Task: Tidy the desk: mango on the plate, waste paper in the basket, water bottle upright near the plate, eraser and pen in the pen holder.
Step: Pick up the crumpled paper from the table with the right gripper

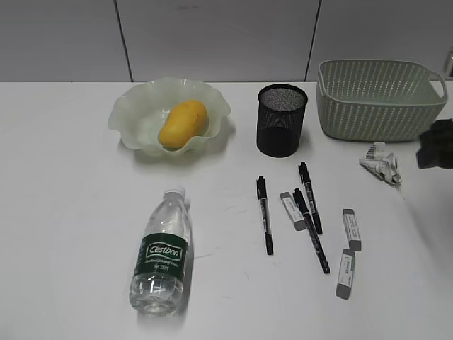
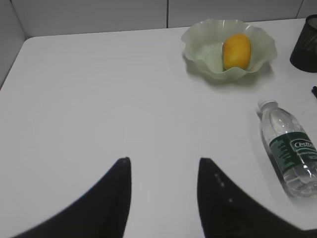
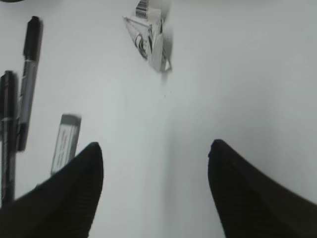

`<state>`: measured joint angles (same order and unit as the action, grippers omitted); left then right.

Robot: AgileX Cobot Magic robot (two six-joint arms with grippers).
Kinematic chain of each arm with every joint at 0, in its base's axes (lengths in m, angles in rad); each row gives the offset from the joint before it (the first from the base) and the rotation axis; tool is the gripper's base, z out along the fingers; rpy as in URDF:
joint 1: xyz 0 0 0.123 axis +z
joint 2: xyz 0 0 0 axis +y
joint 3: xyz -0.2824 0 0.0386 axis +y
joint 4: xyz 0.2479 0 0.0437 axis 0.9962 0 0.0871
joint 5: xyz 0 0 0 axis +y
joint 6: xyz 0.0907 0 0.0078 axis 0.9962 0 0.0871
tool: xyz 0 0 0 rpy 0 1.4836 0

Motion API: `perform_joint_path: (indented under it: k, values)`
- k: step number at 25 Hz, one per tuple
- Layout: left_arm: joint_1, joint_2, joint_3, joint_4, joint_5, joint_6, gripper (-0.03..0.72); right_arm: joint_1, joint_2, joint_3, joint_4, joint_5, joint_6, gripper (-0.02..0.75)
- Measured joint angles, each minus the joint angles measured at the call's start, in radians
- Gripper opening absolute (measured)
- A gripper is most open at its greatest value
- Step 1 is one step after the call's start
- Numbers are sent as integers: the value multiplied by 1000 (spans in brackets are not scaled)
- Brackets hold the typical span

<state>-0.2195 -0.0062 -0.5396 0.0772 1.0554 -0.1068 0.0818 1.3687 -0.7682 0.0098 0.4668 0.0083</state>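
The yellow-orange mango [image 1: 182, 123] lies in the pale green ruffled plate [image 1: 131, 113]. The water bottle [image 1: 161, 255] lies on its side in front of the plate. The black mesh pen holder [image 1: 282, 119] stands empty-looking at centre. Three pens [image 1: 264, 214] and three erasers [image 1: 352, 229] lie in front of it. The waste paper [image 1: 382, 163] lies in front of the basket [image 1: 379, 99]. My right gripper [image 3: 156, 146] is open and empty above the desk, short of the waste paper [image 3: 148, 37]. My left gripper [image 2: 165, 161] is open and empty over bare desk.
The right arm shows as a dark shape at the exterior view's right edge [image 1: 435, 145]. In the left wrist view the plate [image 2: 198, 47], mango [image 2: 236, 50] and bottle [image 2: 290, 148] lie far right. Pens [image 3: 27, 74] and an eraser [image 3: 64, 144] lie left of the right gripper.
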Motion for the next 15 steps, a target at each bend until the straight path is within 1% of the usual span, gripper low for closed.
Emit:
perform_joint_path:
  k: [2,6,7,8,9,10,11,12,14,15]
  values:
    - [2,0,0,1,0,0,330,0,195,-99,-10,-30,-1,544]
    - [2,0,0,1,0,0,329,-2,488,-290,-27,-52,-8,552]
    - [2,0,0,1,0,0,329,-2,538,-330,-28,-61,-8,545]
    - [2,0,0,1,0,0,329,-2,591,-365,-28,-68,-8,512]
    - [2,0,0,1,0,0,329,-2,636,-391,-28,-69,-8,452]
    - [2,0,0,1,0,0,329,-2,664,-415,-28,-66,-8,337]
    - [2,0,0,1,0,0,329,-2,685,-429,-28,-64,-3,201]
    - [2,0,0,1,0,0,329,-2,688,-436,-29,-55,-8,119]
    - [2,0,0,1,0,0,329,2,656,-426,-22,-28,-8,37]
    - [2,0,0,1,0,0,329,9,611,-396,-19,-17,-16,20]
